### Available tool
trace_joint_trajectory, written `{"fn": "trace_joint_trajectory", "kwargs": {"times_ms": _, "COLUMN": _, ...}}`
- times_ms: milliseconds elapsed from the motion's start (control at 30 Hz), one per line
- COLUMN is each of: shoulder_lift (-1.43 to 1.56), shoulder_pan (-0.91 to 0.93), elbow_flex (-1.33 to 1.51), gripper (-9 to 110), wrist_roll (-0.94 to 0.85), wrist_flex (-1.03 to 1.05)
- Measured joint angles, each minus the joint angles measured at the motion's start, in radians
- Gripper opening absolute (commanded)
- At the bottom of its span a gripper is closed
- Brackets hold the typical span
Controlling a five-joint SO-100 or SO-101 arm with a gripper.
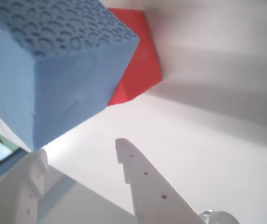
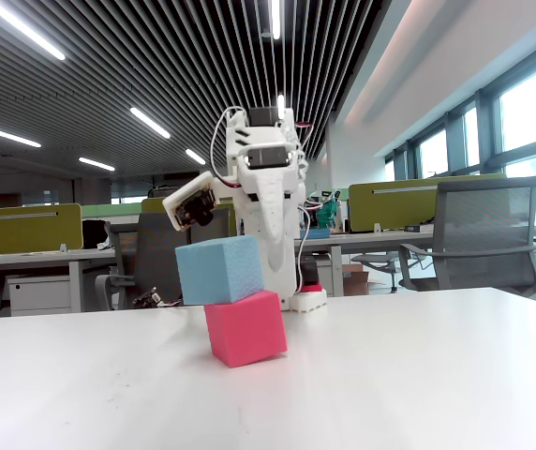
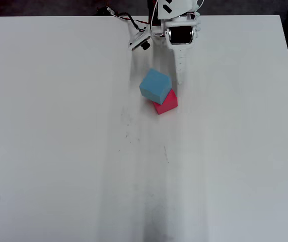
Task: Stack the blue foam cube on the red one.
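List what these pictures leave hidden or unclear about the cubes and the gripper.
- Red cube: in the wrist view, mostly hidden behind the blue cube.
- Red cube's top: covered by the blue cube in the overhead view.
- Gripper: fingers cut off by the wrist view's bottom edge.
- Fixed view: the blue cube hides part of the arm.

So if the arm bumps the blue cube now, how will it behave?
The blue cube probably tips off easily: it sits offset and slightly tilted on the red cube, overhanging to the left in the fixed view. Its grainy, pitted foam face suggests it is light and soft, so it would likely dent rather than break.
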Motion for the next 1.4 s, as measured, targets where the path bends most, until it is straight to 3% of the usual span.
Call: {"fn": "trace_joint_trajectory", "kwargs": {"times_ms": 1400, "shoulder_lift": -0.008, "shoulder_pan": -0.009, "elbow_flex": 0.020, "gripper": 21, "wrist_roll": 0.000, "wrist_flex": -0.072}}
